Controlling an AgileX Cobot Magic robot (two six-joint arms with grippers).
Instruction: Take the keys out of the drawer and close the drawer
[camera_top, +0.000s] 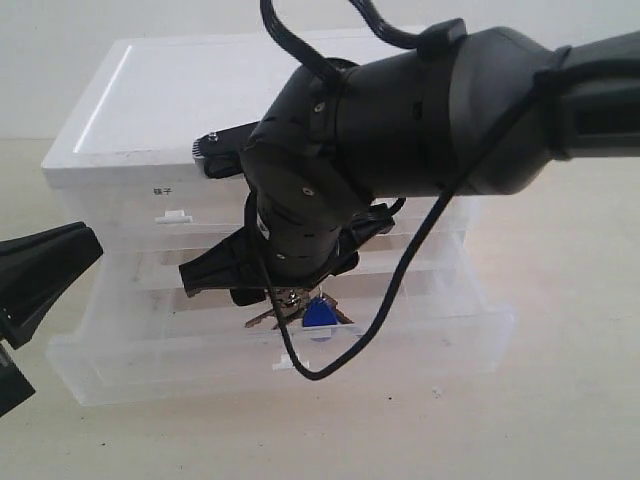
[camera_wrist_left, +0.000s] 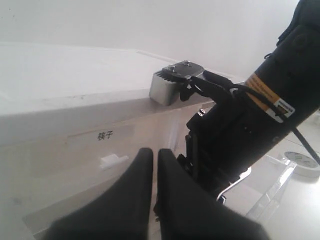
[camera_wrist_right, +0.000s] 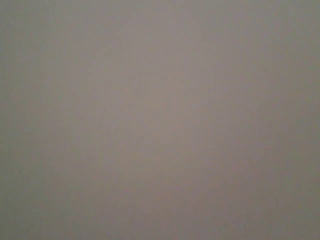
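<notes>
Nearest the lens, bulky black right arm (camera_top: 430, 110) with looping cable (camera_top: 400, 290), angled down across the cabinet front. Beneath it, right gripper (camera_top: 285, 290) above the full-width translucent plastic drawer (camera_top: 180, 365), lowest tier of the white-topped cabinet (camera_top: 200, 90), standing well open over the pale counter (camera_top: 560, 420). Right under the gripper tips, small bunch of silver metal keys on a ring with a blue teardrop plastic fob (camera_top: 318, 316), inside the drawer near its front wall; pinched or not, cannot tell. Right jaws masked by the gripper's own body; right wrist view plain grey, no help. Left gripper (camera_wrist_left: 151, 160) off to the cabinet's left, pressed together, empty. Likely light, hard, slippery and loose-jointed, apt to swing; best pinched at the ring or across the flat fob.
</notes>
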